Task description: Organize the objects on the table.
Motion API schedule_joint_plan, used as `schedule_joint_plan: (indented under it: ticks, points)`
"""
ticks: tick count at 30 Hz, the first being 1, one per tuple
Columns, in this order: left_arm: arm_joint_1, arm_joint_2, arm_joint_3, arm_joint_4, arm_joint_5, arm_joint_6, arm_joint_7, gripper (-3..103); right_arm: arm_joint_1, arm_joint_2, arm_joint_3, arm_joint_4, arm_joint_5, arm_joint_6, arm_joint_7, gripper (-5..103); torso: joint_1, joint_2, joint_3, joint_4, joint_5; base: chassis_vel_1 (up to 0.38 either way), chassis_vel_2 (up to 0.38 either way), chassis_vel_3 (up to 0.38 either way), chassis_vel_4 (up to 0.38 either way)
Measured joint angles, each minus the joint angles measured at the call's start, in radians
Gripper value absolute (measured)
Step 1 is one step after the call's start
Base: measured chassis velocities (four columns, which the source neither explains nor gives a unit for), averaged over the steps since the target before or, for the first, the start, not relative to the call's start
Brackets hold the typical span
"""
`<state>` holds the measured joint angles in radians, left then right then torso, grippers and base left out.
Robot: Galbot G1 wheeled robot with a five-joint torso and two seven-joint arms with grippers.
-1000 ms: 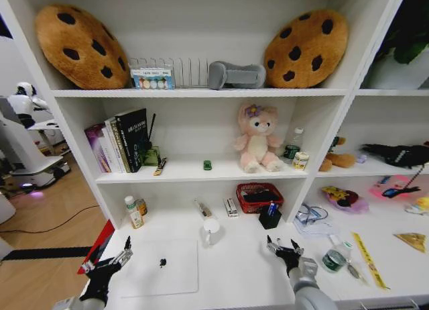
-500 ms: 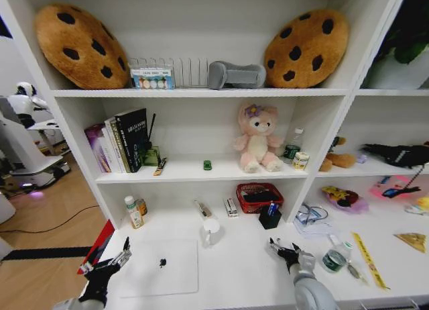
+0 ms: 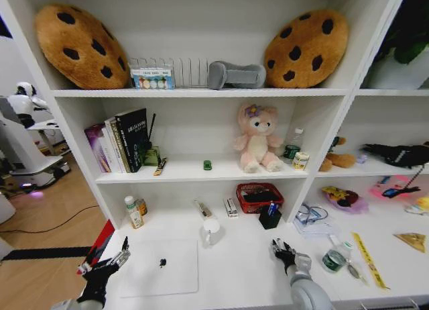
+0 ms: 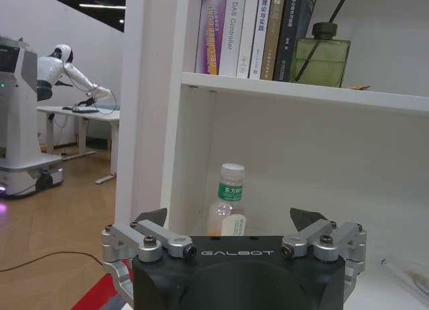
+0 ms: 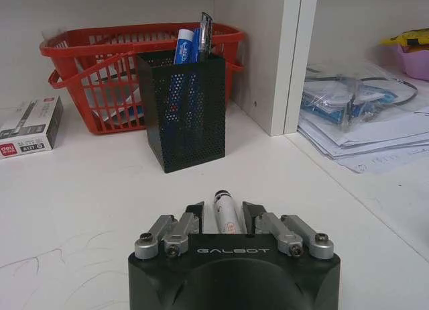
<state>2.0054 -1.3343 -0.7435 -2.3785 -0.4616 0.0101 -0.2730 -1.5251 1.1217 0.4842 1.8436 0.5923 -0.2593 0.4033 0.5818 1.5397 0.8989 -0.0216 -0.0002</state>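
I have the right gripper point(image 5: 222, 213) low over the front part of the table point(image 3: 241, 270), its jaws closing on a white pen point(image 5: 225, 213) whose tip pokes out between them. I judge the step in hand is grasping that pen for the black mesh pen holder point(image 5: 186, 109), which stands further back beside the red basket point(image 5: 87, 55), blue pens already in it. The next move calls for lifting clear of the holder's rim and tipping the pen upright over its mouth. The left gripper point(image 3: 104, 262) hovers spread and empty at the table's left front corner, beside the silver laptop point(image 3: 161, 266).
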Motion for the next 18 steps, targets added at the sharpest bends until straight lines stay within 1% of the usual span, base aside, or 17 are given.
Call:
schedule_joint_plan:
  ticks: [1,2,3,5,7,10,11,12,14,15,17,18]
  points:
    - [0.000,0.000,0.000,0.000,0.000,0.000,0.000,100,0.000,0.000,0.000,0.000,0.000,0.000,0.000,37,0.000,0.000,0.000,0.0000,0.0000,0.000,0.000,0.000,0.000]
    - [0.001,0.001,0.000,-0.001,0.000,0.000,0.000,100,-0.003,0.000,0.000,0.001,-0.003,0.001,0.000,27,0.000,0.000,0.000,-0.0001,0.0000,0.000,0.000,0.000,0.000]
    - [0.002,0.001,0.000,-0.001,0.000,0.000,0.000,100,-0.004,0.002,0.000,0.003,-0.004,0.001,0.000,21,0.000,0.000,0.000,-0.0001,0.0001,0.000,0.000,0.000,0.000]
    - [0.002,0.001,0.000,-0.001,0.000,0.000,0.000,100,-0.004,0.002,0.000,0.003,-0.005,0.001,-0.001,21,0.000,0.000,0.000,-0.0001,0.0001,0.000,0.000,0.000,0.000]
    - [0.002,-0.001,0.001,-0.001,0.001,-0.002,0.000,100,-0.004,0.003,0.000,0.008,-0.007,0.001,0.000,12,0.000,0.000,0.000,0.0000,0.0003,0.000,0.000,0.000,0.000]
    - [0.002,-0.001,0.001,-0.001,0.001,-0.003,0.000,100,-0.004,-0.001,0.000,0.014,-0.023,0.011,-0.004,12,0.000,0.000,0.000,0.0000,0.0003,0.000,0.000,0.000,0.000]
    - [0.002,-0.001,0.001,-0.001,0.001,-0.003,0.000,100,-0.004,-0.005,0.000,0.016,-0.059,0.046,-0.020,12,0.000,0.000,0.000,-0.0001,0.0003,0.000,0.000,0.000,0.000]
    - [0.002,-0.001,0.001,-0.001,0.001,-0.003,0.000,100,-0.004,-0.005,0.000,0.016,-0.059,0.046,-0.020,12,0.000,0.000,0.000,-0.0001,0.0003,0.000,0.000,0.000,0.000]
    - [0.002,-0.001,0.000,-0.001,0.001,-0.003,0.000,100,0.007,-0.012,0.000,0.015,-0.155,0.136,-0.055,12,0.000,0.000,0.000,-0.0002,0.0003,0.000,0.000,0.000,0.000]
    - [0.002,-0.001,0.000,-0.001,0.001,-0.003,0.000,100,0.007,-0.012,0.000,0.015,-0.155,0.136,-0.055,12,0.000,0.000,0.000,-0.0002,0.0003,0.000,0.000,0.000,0.000]
    - [0.002,-0.002,0.001,-0.001,0.001,-0.003,0.000,100,0.047,-0.014,-0.006,-0.003,-0.287,0.254,-0.082,12,0.000,0.000,0.000,-0.0002,0.0002,0.000,0.000,0.000,0.000]
    - [0.002,-0.005,0.003,-0.001,0.003,-0.003,0.000,100,0.088,-0.006,-0.012,-0.028,-0.368,0.321,-0.092,12,0.000,0.000,0.000,0.0002,-0.0003,0.000,0.000,0.000,0.000]
